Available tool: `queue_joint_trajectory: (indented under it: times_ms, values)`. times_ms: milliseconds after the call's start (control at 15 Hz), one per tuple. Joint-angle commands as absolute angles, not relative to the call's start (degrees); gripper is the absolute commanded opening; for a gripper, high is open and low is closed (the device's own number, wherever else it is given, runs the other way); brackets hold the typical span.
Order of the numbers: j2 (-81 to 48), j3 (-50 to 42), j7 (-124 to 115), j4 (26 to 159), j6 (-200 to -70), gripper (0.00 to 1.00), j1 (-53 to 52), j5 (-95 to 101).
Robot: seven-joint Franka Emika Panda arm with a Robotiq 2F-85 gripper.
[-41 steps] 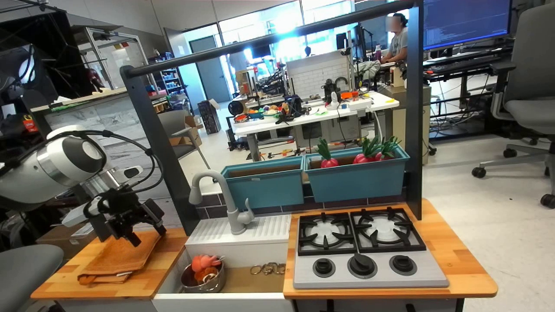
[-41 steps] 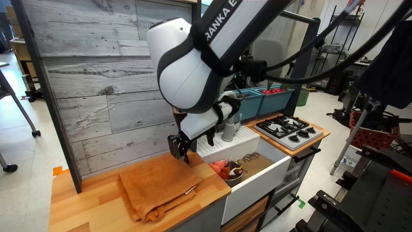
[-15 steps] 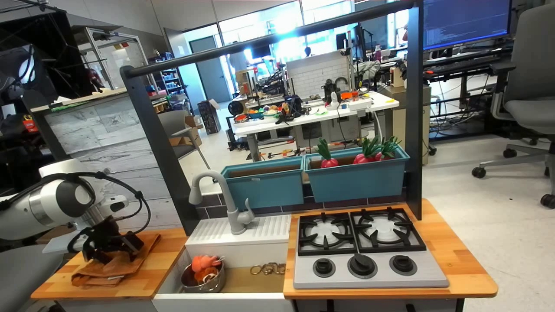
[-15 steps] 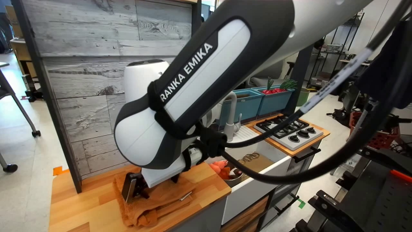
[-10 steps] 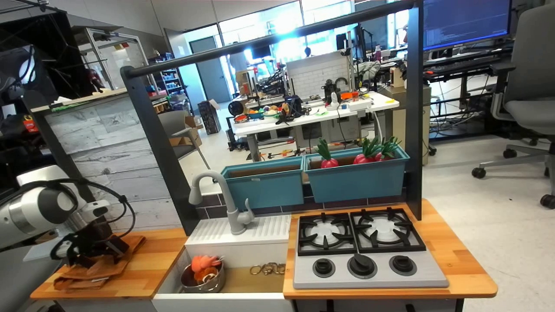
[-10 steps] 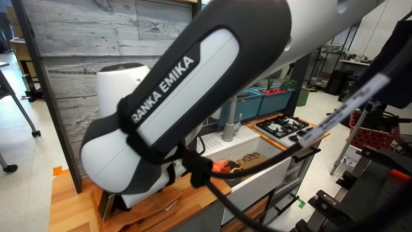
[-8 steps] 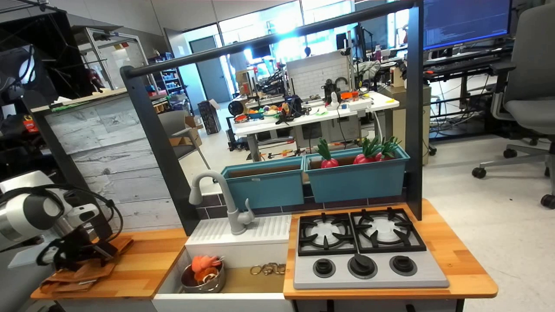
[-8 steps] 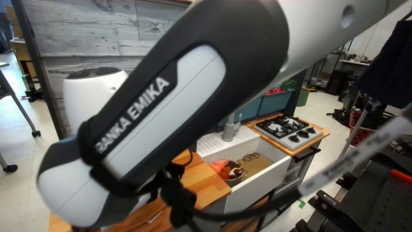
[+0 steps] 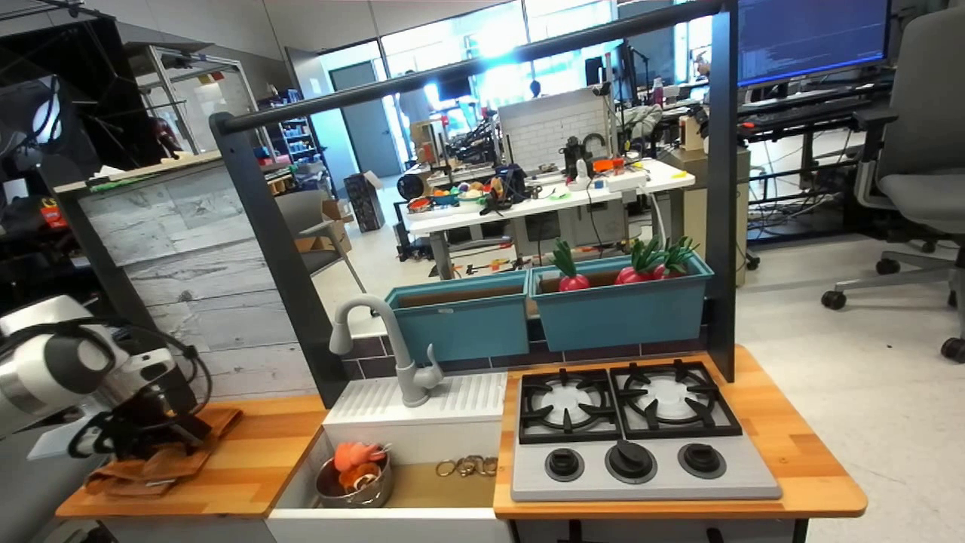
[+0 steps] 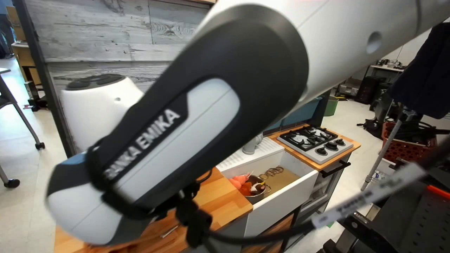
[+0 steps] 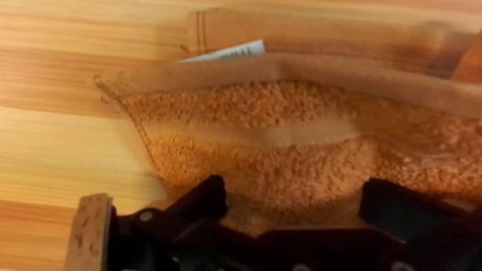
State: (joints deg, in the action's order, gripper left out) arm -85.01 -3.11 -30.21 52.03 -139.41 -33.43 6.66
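Observation:
An orange-brown terry towel [image 11: 260,165] lies folded and rumpled on the wooden counter [image 11: 49,150]. A white tag [image 11: 241,51] sticks out of its fold. My gripper [image 11: 293,199] is down at the towel with its fingers wide apart. Towel cloth bulges between the black fingertips [image 11: 216,195], which look to be touching or pressed into it. In an exterior view the gripper [image 9: 166,446] is low over the towel [image 9: 162,469] at the left counter. In an exterior view the arm [image 10: 168,140] hides the gripper and most of the towel [image 10: 154,239].
Right of the counter is a white sink [image 9: 452,434] with a metal pot [image 9: 377,494] of toy food and several rings [image 9: 467,467]. A grey faucet [image 9: 407,377], a toy stove [image 9: 641,483] and blue planters [image 9: 460,332] stand beyond. A black post [image 9: 279,264] rises behind the counter.
My gripper came down from above onto the towel, then slid with it toward the counter's outer end. Since half a second ago both have shifted slightly back toward the sink.

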Motion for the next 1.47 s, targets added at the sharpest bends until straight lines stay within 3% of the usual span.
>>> queue_joint_trajectory:
  times_ms: [0,333,867,1400]
  values:
    - [-83.0,-6.3,-35.1,57.1,-139.0,1.00,-28.9,5.6]
    - [-83.0,-5.0,-33.6,57.9,-136.9,1.00,-26.6,6.5]
    - [-84.7,-0.8,-27.3,54.2,-136.5,1.00,-35.9,9.3]
    - [-76.4,-10.0,-39.1,69.0,-134.6,1.00,-30.0,8.1]
